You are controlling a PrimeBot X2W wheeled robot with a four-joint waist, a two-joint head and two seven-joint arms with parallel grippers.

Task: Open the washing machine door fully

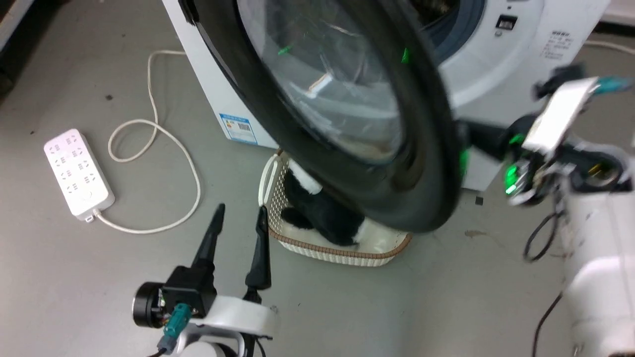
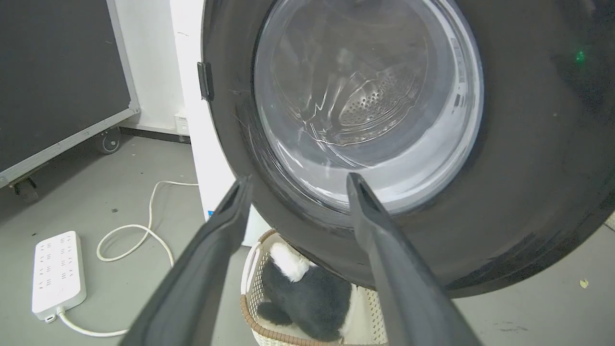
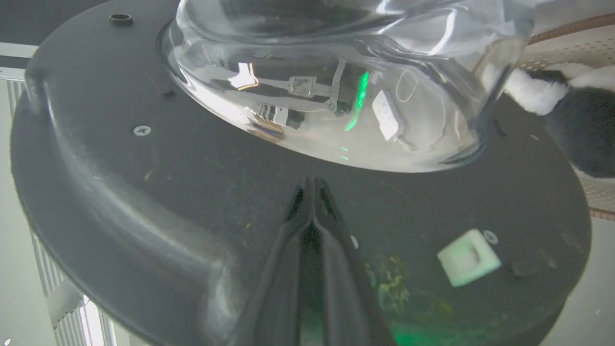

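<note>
White power strip: lies flat on the grey floor at the far left. Its pale cord loops toward the washing machine. No writing on it can be read.
Left gripper: fingers spread wide and empty, over the floor just left of the basket, apart from the door.
Sticker: blue-bordered label with a barcode, low on the machine's white front panel. The print is too small to read.
Basket: cream weave with a brown rim, on the floor at the machine's foot, beneath the door's lower edge. A black-and-white plush toy lies in it.
Washing machine door: glossy black ring around a clear glass bowl, angled out from the machine's front with its left edge at the front left corner. The drum mouth is uncovered behind it.
Right gripper: fingers pressed together, pinching nothing, tips against the door's black inner face just below the bowl.
Front-panel print: small dark lines at the machine front's upper right corner, illegible.
</note>
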